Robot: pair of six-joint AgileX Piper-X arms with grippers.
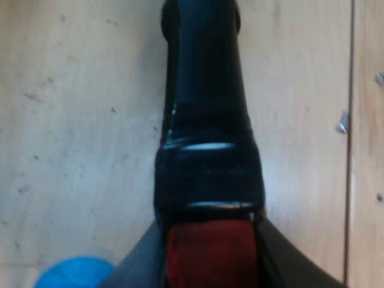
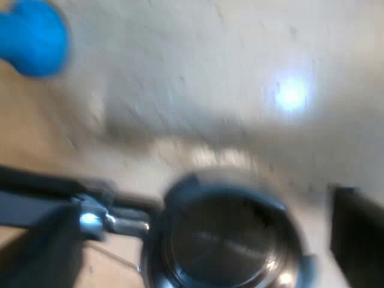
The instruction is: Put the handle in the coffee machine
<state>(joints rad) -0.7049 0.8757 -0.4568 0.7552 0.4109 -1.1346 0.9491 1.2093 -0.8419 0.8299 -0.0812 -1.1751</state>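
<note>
The holder's dark glossy handle (image 1: 207, 120) runs away from my left gripper (image 1: 210, 264) over the wooden tabletop, and its red end (image 1: 210, 252) sits between the grey fingers (image 1: 141, 264). That gripper is shut on the handle. From above in the right wrist view, the holder's round metal basket (image 2: 225, 240) is open and looks empty. Its metal neck (image 2: 114, 223) leads to the dark handle (image 2: 30, 201). The holder is loose over the table, apart from any machine.
A blue tamper (image 1: 75, 273) rests on the wooden table (image 1: 72, 120) close to the handle's red end, and the blue tamper (image 2: 33, 39) lies beyond the holder in the right wrist view. A seam between boards (image 1: 350, 150) runs alongside the handle. A finger of my open right gripper stands beside the basket.
</note>
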